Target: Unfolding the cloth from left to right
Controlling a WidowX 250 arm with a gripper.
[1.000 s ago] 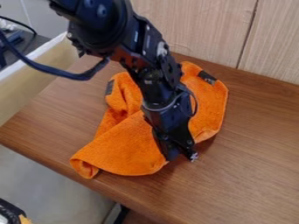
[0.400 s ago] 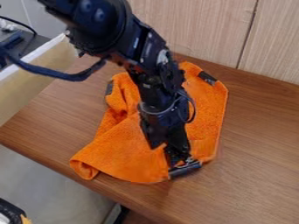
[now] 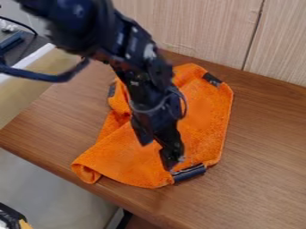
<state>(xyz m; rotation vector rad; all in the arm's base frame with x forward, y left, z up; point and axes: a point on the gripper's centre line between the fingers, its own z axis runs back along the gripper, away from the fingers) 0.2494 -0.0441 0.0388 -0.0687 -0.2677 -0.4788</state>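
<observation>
Orange cloth [image 3: 206, 112] beneath wide-parted pincer [image 3: 156, 155]: pinch its curled corner [image 3: 88, 172] at 8 o'clock shallowly, draw low toward 3 o'clock.

Location type: indoor robot work area, probably a lab; indicators: jointed black robot arm [image 3: 140, 74] from upper left to center; thick cable [image 3: 53, 77] at left edge; dark equipment [image 3: 12, 41] at upper left; wood-grain tabletop [image 3: 257, 179] across center and right; pale wood-grain panelling [image 3: 191, 27] along the top.
</observation>
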